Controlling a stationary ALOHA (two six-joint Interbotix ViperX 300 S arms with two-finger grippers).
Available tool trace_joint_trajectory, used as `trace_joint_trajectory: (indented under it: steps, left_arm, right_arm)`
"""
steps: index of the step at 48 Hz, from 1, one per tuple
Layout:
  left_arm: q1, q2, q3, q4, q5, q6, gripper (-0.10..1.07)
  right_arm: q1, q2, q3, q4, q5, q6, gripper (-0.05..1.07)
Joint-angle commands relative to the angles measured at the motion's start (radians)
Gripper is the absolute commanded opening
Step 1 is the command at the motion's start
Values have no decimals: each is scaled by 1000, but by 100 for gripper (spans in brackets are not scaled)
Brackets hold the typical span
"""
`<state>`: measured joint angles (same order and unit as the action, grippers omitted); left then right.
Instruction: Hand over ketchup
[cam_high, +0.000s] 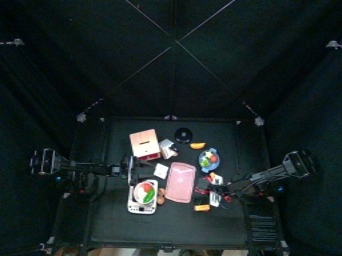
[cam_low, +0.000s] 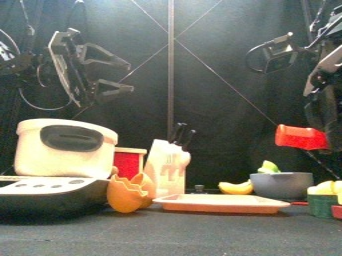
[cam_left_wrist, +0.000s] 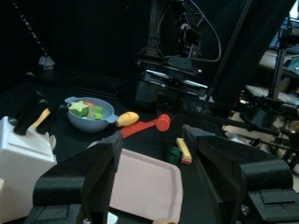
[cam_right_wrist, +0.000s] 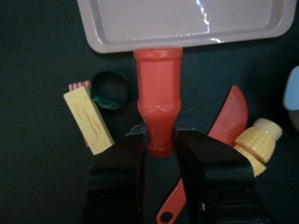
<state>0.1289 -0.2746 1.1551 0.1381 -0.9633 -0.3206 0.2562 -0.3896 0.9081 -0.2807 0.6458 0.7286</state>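
The ketchup (cam_right_wrist: 158, 83) is a red bottle with a narrow neck. My right gripper (cam_right_wrist: 160, 144) is shut on its neck. In the front view the ketchup (cam_low: 301, 136) hangs well above the table at the right, under the right gripper (cam_low: 318, 118). In the right wrist view it points towards the pink tray (cam_right_wrist: 187, 22) below. My left gripper (cam_left_wrist: 158, 162) is open with nothing between its jaws, and hovers to the left of the pink tray (cam_left_wrist: 146, 184). In the top view the left arm (cam_high: 80, 170) and right arm (cam_high: 267, 180) flank the cluttered table.
A white rice cooker (cam_low: 60, 145), a knife block (cam_low: 167, 165), a banana (cam_low: 237, 187) and a bowl (cam_low: 281, 183) stand along the table. Below the right gripper lie a yellow block (cam_right_wrist: 87, 118), a black ring (cam_right_wrist: 108, 89) and a red knife (cam_right_wrist: 225, 118).
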Motion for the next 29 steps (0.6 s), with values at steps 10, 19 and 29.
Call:
trace_joint_trajectory:
  steps: [10, 19, 29]
  left_arm:
    - [-38, 67, -84, 38, -2, 3, 92]
    - [-51, 181, -204, 147, 15, 2, 93]
    - [-51, 276, -333, 186, 97, 2, 98]
  right_arm:
    - [-83, -11, -69, -115, -152, -2, 50]
    - [-126, 20, -101, -153, -218, -2, 50]
    - [-130, 58, -121, -155, -244, -8, 50]
